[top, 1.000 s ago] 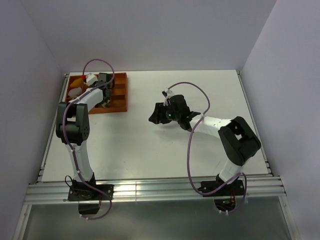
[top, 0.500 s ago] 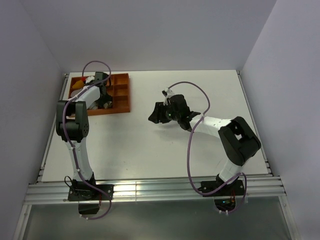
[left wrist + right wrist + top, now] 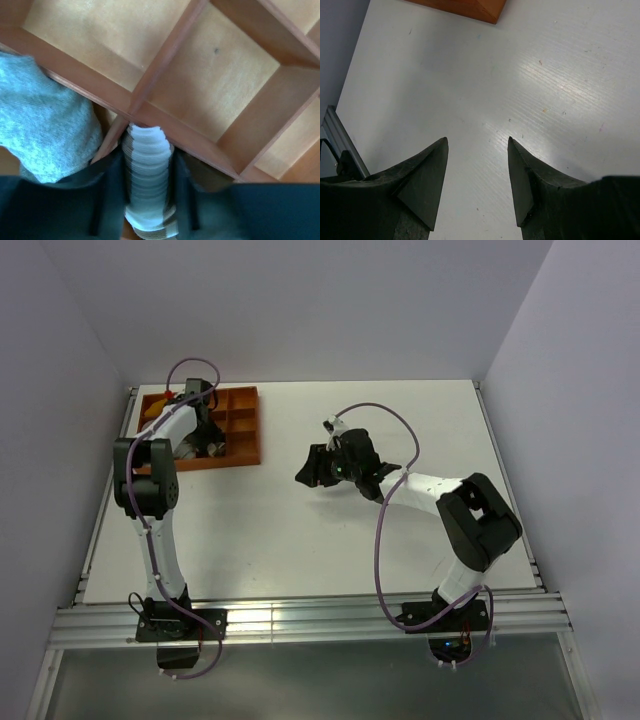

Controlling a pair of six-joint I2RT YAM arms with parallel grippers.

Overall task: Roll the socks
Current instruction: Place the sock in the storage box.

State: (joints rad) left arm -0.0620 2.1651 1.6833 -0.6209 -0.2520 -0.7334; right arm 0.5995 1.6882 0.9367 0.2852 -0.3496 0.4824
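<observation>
In the left wrist view a rolled white sock with brown stripes [image 3: 147, 185] sits upright between the fingers of my left gripper [image 3: 147, 152]. Both fingers lie against its sides, just over a divider of the orange wooden tray [image 3: 165, 125]. A grey sock [image 3: 45, 125] lies bunched in the compartment to the left. From above, my left gripper [image 3: 205, 430] is down inside the tray [image 3: 243, 445] at the table's back left. My right gripper [image 3: 310, 468] hovers open over the bare table centre, with nothing between its fingers [image 3: 435, 175].
The tray is split into several compartments by raised dividers. Its corner [image 3: 470, 7] shows at the top of the right wrist view, well ahead of the right fingers. Grey walls close in the left, back and right. A metal rail [image 3: 300, 620] runs along the near edge.
The left arm has lowered its gripper further into the tray. The right arm has not moved.
</observation>
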